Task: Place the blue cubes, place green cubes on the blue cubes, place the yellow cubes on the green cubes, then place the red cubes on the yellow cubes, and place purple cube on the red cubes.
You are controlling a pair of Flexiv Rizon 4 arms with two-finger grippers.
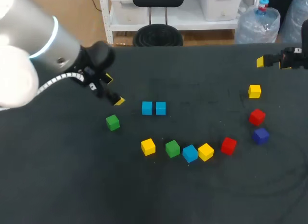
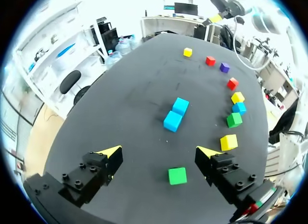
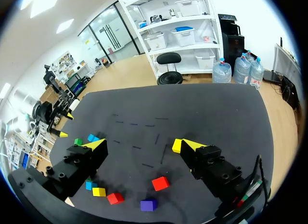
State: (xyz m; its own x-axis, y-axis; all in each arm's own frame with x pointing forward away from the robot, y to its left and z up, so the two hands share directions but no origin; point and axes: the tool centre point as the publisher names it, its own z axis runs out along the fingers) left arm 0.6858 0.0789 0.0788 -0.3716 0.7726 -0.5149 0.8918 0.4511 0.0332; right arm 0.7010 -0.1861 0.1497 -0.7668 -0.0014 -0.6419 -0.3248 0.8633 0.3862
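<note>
Broadly, the dark matte table spreads widest across the lower frame. Left gripper, fingers wide apart and empty, hangs left of centre, a green cube just below it. Two closely spaced blue cubes sit mid-frame. Right gripper, likewise spread and empty, hangs at the upper right edge near a yellow cube.

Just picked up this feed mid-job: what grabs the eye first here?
Two blue cubes sit side by side in the middle, with nothing stacked on them. Other coloured cubes lie loose in an arc on the robot's near side and to its right. The left tool, open, hangs by a lone green cube.
</note>
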